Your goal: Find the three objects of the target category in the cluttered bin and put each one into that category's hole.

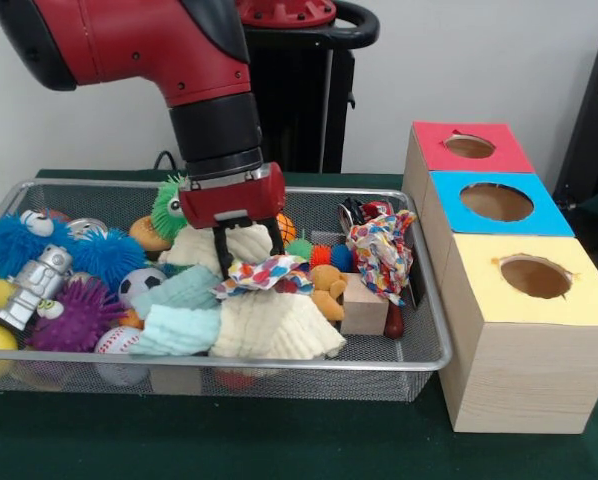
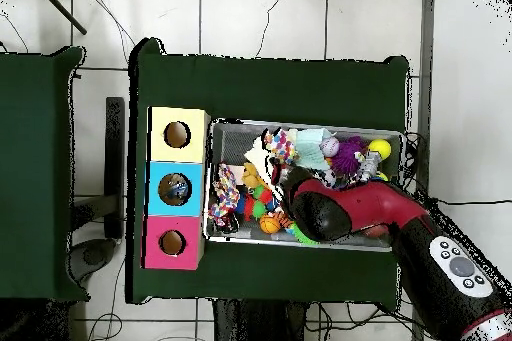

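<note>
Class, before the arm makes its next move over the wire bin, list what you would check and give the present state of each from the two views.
1. Gripper reaches the pile: ok, its fingers stand down at the patterned cloth.
2. Cloth actually pinched: cannot tell, the tips are hidden among the fabric.
3. Red box hole, blue box hole and yellow box hole unblocked: ok in the front view.
4. Blue hole empty inside: not ok, the overhead view shows something in it.
5. Nearby cloths may snag: not ok, the cream cloth touches the patterned one.
6. Wire bin beside the boxes: ok.
</note>
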{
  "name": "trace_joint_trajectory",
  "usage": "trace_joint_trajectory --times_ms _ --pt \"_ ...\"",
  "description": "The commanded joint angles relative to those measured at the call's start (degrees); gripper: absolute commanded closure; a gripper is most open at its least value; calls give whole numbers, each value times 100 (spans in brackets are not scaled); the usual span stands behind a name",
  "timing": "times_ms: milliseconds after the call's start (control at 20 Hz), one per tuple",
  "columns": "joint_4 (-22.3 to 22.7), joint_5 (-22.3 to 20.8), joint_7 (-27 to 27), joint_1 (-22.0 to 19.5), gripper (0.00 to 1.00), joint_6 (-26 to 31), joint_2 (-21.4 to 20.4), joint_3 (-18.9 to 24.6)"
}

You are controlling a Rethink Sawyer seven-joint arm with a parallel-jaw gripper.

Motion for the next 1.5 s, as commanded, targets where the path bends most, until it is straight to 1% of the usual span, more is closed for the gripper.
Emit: trace_joint_trajectory --times_ms 50,200,300,800,1050,1500 --pt "-13 -198 -437 246 0 562 -39 -417" --pt "50 -65 -550 181 0 577 19 -295" --pt "121 47 -732 50 0 652 162 -90" --pt "190 125 -994 -115 0 761 321 204" --pt "263 315 -1220 -253 0 922 634 564" --pt "334 315 -1207 -163 0 965 673 715"
